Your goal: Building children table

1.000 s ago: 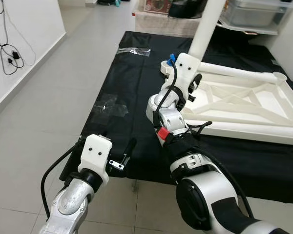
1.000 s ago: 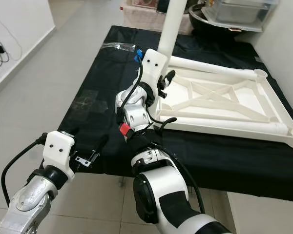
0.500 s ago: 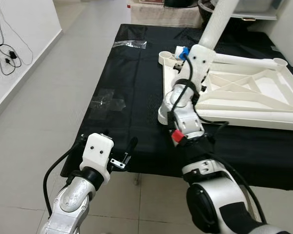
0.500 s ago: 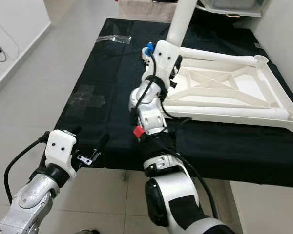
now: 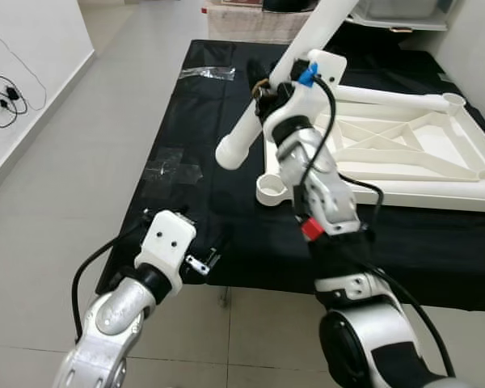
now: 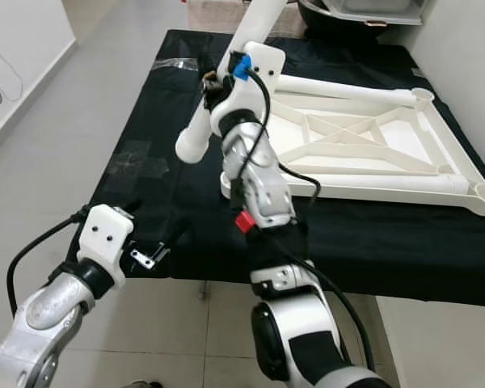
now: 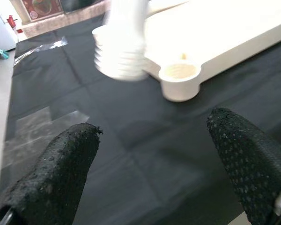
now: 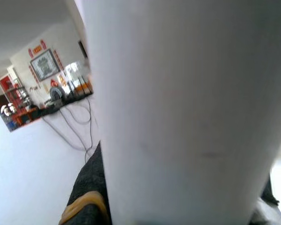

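The right gripper [image 5: 263, 90] is clamped round a smooth white cylindrical table leg [image 5: 263, 109], holding it tilted above the black cloth [image 5: 186, 137], its round lower end hanging free just beside the tabletop's near corner socket [image 5: 272, 189]. The upturned white tabletop [image 5: 404, 158] (ribbed underside, moulded braces, cup-like sockets at the corners) lies flat on the cloth. The left gripper [image 7: 154, 168] hovers near the cloth's front edge, its pebbled black fingers [image 7: 61, 164] spread wide, holding nothing.
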`<state>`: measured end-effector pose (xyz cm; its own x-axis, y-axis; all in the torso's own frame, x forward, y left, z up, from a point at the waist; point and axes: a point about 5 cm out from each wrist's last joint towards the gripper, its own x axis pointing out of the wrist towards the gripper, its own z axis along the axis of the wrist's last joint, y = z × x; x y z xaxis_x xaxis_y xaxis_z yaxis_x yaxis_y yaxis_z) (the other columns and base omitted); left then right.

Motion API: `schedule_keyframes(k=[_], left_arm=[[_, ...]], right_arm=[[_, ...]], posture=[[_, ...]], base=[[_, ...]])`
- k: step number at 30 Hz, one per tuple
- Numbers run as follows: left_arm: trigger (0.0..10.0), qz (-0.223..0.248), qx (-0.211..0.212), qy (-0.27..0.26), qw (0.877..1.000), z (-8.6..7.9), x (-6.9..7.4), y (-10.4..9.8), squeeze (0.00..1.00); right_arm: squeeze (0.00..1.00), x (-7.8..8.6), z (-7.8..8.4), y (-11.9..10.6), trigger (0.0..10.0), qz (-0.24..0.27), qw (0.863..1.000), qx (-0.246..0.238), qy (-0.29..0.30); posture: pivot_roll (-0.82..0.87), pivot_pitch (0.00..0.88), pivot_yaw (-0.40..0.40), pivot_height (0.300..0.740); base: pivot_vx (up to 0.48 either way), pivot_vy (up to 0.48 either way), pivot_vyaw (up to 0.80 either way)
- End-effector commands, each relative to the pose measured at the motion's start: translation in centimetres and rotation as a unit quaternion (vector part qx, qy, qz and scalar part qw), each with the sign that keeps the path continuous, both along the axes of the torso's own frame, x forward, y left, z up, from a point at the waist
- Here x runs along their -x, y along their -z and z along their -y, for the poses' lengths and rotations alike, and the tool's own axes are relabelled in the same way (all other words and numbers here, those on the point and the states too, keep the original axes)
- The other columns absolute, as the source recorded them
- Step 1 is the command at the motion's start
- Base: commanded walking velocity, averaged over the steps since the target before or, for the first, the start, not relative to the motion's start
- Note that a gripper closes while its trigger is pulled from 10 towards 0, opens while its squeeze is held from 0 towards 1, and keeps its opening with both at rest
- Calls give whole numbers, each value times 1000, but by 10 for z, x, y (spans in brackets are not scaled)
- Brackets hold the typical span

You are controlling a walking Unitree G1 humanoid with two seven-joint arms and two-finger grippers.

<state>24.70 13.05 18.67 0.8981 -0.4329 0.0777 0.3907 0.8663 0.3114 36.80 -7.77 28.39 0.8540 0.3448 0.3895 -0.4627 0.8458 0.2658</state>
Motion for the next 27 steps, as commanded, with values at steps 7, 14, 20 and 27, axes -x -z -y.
schedule_keyframes(k=[7,14,20,27], left_arm=[[10000,-32,-18,0,999,-9,-14,6,1000],[10000,-46,-25,5,999,-8,-23,13,0],[10000,-46,-29,12,998,-5,-29,15,0],[10000,-40,-23,27,999,2,-31,13,0]], right_arm=[[0,23,-9,10,10000,9,990,2,-143],[0,46,-18,11,10000,14,970,-2,-241],[0,58,-25,13,10000,13,959,2,-284],[0,66,-32,20,10000,3,951,10,-308]], posture=[[125,130,-25,740],[115,130,-23,740],[113,130,-24,740],[111,130,-24,740]], base=[[0,0,0],[0,0,0],[0,0,0],[0,0,0]])
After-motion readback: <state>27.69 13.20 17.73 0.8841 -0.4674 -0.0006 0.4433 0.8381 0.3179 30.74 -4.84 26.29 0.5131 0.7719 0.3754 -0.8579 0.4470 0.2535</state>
